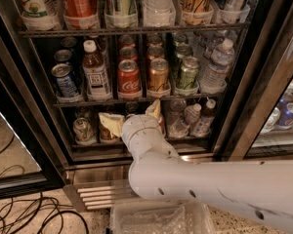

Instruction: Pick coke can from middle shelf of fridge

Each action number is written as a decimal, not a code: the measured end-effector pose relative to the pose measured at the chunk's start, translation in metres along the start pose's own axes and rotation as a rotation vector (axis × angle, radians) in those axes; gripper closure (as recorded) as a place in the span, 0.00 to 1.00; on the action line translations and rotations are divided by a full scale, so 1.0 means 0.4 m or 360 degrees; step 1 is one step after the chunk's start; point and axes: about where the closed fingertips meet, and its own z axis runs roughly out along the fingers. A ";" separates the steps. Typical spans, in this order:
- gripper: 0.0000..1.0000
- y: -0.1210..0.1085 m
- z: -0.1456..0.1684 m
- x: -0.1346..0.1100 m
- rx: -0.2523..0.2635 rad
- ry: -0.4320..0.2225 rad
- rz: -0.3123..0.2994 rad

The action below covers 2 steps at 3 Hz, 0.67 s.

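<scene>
Jaws spread wide and holding nothing: my gripper [132, 117] hangs in front of the lowest rack [88, 143] of the fridge [237, 111], with one tan finger [111, 124] pointing left and the other pointing up. The upper fingertip reaches the front edge of the middle shelf [83, 102]; I cannot tell whether it touches the wire. The coke can [129, 79] stands upright at the front of that shelf, just above my gripper and apart from it, in a shallow clear tray with more cans lined up behind it. To its right a gold can [158, 75] sits in its own tray, then a green can [188, 72] and a water bottle [216, 68]. To its left stand a white-capped tea bottle [95, 73] and a blue can [64, 80]. Behind my gripper the lowest rack holds small cans and bottles. On the floor below my arm [219, 189] sits a clear plastic bin [118, 217] with crinkled clear material in it.
</scene>
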 end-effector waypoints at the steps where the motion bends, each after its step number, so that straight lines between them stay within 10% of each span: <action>1: 0.10 -0.013 0.015 -0.026 0.0069 -0.0089 0.0006; 2: 0.15 -0.013 0.028 -0.054 0.0110 -0.0165 -0.0011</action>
